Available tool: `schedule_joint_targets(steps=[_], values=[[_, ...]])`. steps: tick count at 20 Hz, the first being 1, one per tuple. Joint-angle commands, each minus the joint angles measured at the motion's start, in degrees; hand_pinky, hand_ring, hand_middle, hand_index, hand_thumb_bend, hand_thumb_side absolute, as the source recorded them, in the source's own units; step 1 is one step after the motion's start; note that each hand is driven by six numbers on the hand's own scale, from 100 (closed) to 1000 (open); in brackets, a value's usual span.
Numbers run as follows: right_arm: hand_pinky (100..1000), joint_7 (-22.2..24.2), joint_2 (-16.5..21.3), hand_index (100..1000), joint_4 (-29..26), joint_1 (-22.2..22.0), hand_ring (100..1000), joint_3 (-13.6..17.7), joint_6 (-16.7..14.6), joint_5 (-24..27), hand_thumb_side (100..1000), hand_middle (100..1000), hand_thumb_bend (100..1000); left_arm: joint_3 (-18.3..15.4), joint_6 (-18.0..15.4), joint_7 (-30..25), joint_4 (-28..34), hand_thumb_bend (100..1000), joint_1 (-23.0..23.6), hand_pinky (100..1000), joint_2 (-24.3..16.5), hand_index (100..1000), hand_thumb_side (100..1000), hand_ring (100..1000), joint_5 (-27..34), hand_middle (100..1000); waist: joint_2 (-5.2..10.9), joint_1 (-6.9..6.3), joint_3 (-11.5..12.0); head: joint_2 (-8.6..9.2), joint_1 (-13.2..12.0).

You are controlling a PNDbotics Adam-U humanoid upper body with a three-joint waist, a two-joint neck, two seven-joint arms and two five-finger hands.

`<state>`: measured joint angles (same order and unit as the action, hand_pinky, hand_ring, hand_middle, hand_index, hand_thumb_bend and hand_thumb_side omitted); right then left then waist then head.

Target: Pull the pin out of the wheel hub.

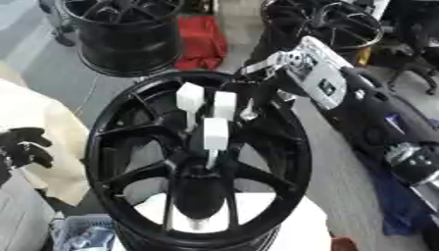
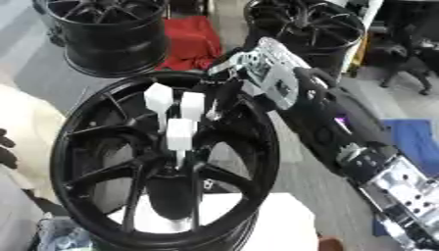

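A: What lies below the right hand (image 1: 257, 81)?

B: A black wheel hub (image 1: 199, 159), face up, spokes meeting at its centre. Three white pins (image 1: 214, 135) stand there, long axes roughly upright, flat heads uppermost.

A: Has the hand got one?

B: It reaches over the far rim beside them; I cannot tell its fingers. The left hand (image 1: 24, 147) hangs curled, holding nothing, far left. Two more black wheels (image 1: 129, 34) and a red cloth (image 1: 202, 41) lie beyond.

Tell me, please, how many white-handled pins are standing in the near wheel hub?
3: left pin, right pin beside it, nearest pin in front, all upright at the hub; more may hide behind the right hand.
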<state>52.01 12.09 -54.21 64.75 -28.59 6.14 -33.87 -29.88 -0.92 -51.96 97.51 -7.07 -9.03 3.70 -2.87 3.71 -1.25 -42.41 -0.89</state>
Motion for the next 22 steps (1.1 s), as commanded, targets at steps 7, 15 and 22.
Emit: schedule_joint_targets(steps=[7,15,22], values=[[856,-0.04,1.43,880,-3.0,1.06,819,-0.28,0.12,1.05,320,771,355,0.1,-0.07,-0.01,0.85,100,-0.58,590,-0.54,797,797,585,-0.08,629,0.5,-0.33,0.12,0.5,-0.05],[803,-0.04,3.76,779,-6.28,-0.11,732,-1.71,2.65,2.23,291,684,302,0.1,-0.01,-0.01,0.92,100,-0.63,590,-0.61,797,797,585,-0.06,628,0.44,-0.25,0.1,0.54,-0.22],[770,-0.04,3.46,678,-7.93,-0.11,656,-1.33,3.95,2.18,242,591,211,0.06,-0.11,-0.01,0.87,100,-0.54,590,-0.53,796,799,585,-0.24,627,0.34,-0.25,0.07,0.48,-0.29]])
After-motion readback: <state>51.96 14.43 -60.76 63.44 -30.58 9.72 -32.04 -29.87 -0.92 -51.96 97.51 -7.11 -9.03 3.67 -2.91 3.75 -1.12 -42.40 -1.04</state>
